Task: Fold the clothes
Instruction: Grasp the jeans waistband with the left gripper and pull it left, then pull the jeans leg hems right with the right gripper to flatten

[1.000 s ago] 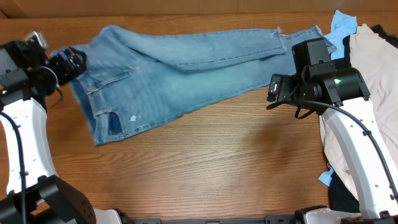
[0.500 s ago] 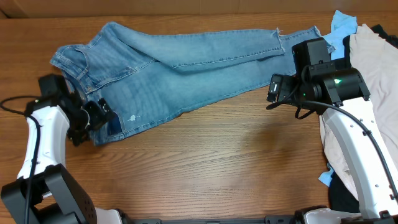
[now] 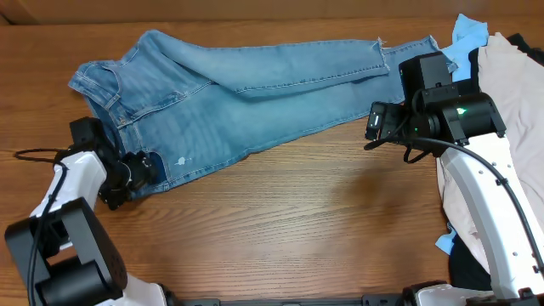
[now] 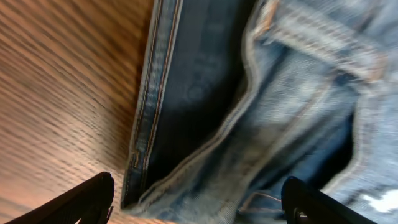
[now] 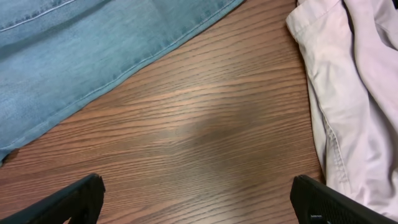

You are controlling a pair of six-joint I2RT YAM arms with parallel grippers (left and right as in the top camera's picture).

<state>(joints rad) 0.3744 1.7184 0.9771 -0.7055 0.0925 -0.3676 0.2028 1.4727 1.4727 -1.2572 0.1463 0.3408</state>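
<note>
Two arms are at the two ends of the jeans (image 3: 255,102), the left one moving down and the right one waiting. The jeans are lying across the far half of the table (image 3: 323,221), with their long axis running left to right on a slight slant: the waist is at the left and the frayed hems are at the far right.

The left gripper (image 3: 144,168) is coming down right at the near corner of the waist end. In its wrist view its fingers (image 4: 93,196) are standing wide apart with the waistband seam lying between them, and they are not pinching any cloth that I can see.

The right gripper (image 5: 197,186) is hanging fully open and empty over bare wood, just on the near side of the legs. The hems are lying beyond it, and the beige garments (image 5: 354,81) are lying beside it at the right.

I am judging that the left arm is the nearer one for the waist and the right arm for the hems. An end-to-end fold is probably asking the left gripper to take the waistband corner first.
</note>
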